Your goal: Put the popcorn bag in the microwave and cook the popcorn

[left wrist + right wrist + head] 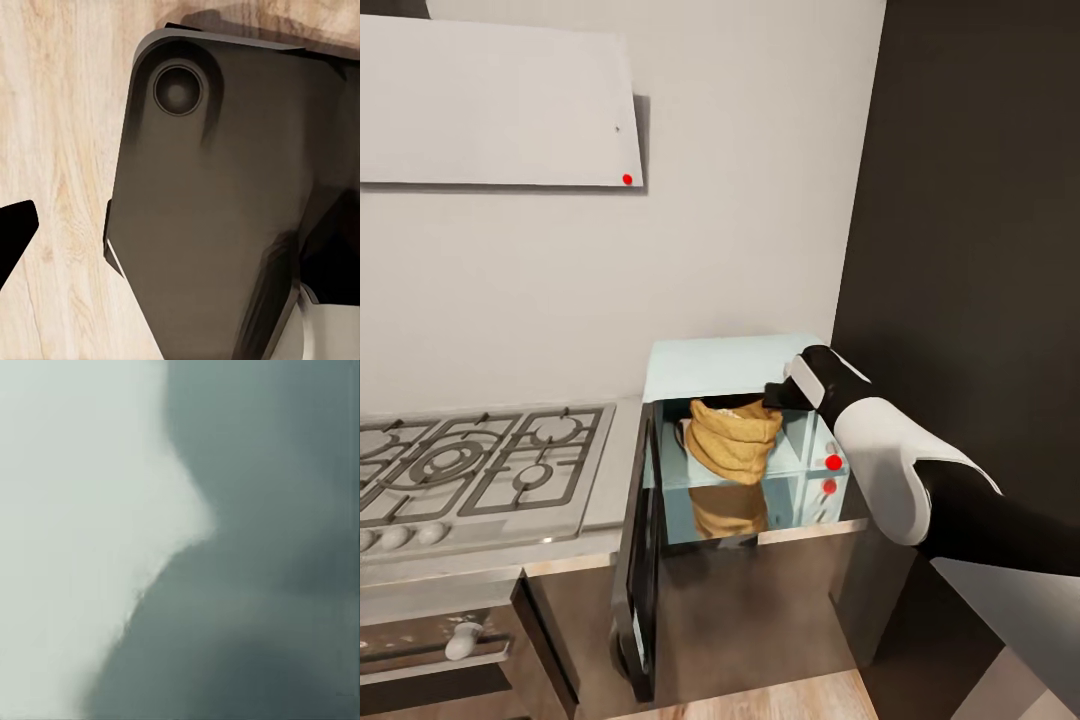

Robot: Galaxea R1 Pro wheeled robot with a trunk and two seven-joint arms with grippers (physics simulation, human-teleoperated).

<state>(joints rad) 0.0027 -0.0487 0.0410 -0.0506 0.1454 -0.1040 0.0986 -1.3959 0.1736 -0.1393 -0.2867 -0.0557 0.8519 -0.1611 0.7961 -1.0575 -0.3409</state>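
At the frame's centre, the popcorn bag (733, 440) sits inside the open microwave (735, 365); the right gripper (775, 393) reaches in at its top, grip state unclear.

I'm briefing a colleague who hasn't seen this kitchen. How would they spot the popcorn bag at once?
Find the steel gas hob on the countertop; right of it stands the pale mint-blue microwave, its door swung open. Inside sits the popcorn bag, a tan burlap-like sack, the one rough brown thing among smooth surfaces.

Beside the microwave (760, 420), the right arm (900, 470) wears a glossy white rounded shell between black segments, with a white band near its black wrist. The left wrist view shows a dark grey-brown angular base panel (217, 210) with a round recessed socket (178, 88).
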